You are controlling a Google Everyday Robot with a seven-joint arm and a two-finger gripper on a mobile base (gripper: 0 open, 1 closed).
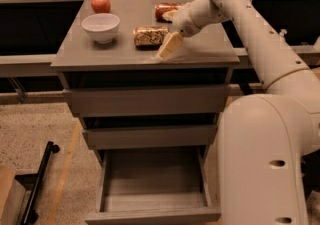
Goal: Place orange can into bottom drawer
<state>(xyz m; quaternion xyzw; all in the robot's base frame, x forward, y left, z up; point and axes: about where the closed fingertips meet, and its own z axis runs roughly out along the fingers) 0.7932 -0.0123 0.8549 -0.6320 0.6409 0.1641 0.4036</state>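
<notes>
The orange can (150, 36) lies on its side on the grey cabinet top (100, 51), right of the bowl. My gripper (168, 30) is just right of the can, low over the top, open and empty. One pale finger (170, 45) points down-left in front of the can's right end. The other finger (170, 15) lies behind it, by the red-orange can. The bottom drawer (155, 189) is pulled out and open below, with nothing visible inside.
A white bowl (101, 26) and a red apple (100, 3) stand at the top's left. A solid red-orange can (164, 9) lies at the back. The two upper drawers (147, 101) are shut. My arm (260, 44) and base (265, 159) fill the right side.
</notes>
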